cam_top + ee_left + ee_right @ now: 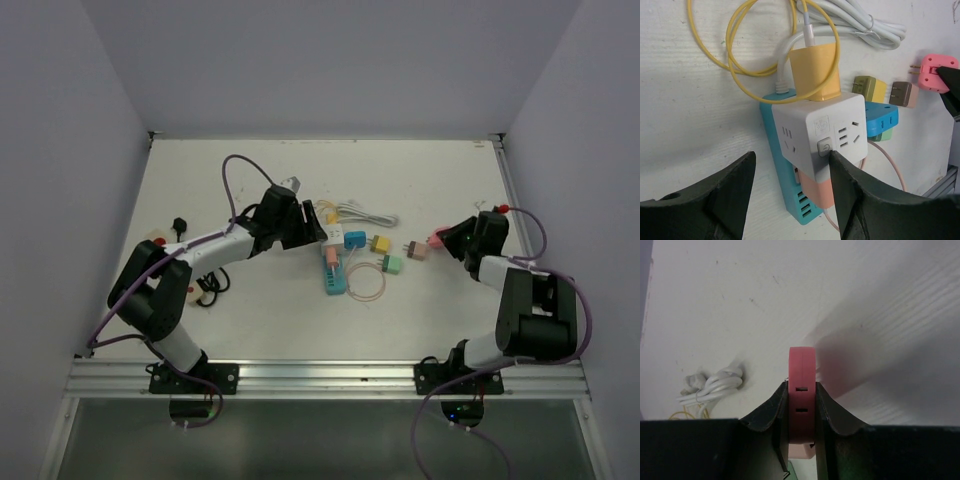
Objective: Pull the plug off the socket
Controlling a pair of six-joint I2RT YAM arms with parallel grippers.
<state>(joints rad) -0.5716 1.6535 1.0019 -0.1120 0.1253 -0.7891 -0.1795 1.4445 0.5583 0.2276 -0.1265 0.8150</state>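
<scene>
A white cube socket (815, 135) lies on a teal power strip (785, 195), with a yellow plug (815, 72) in its far face and a peach plug (822, 187) at its near end. My left gripper (792, 154) is open at the cube's left side; its right finger (860, 200) touches the cube by the button. In the top view the left gripper (318, 228) is at the cube (333, 237). My right gripper (802, 395) is shut on a pink plug (802, 365), held clear of the sockets at the right (436, 240).
A blue plug is in the cube's right side; loose plugs lie between the arms: olive-yellow (380, 243), green (392, 265), brown (417, 251). A coiled white cable (365, 212) lies behind them, a yellow cable (740, 55) loops by the cube, and a pink cable ring (367, 280) is beside the strip. A black plug (180, 224) lies at the left.
</scene>
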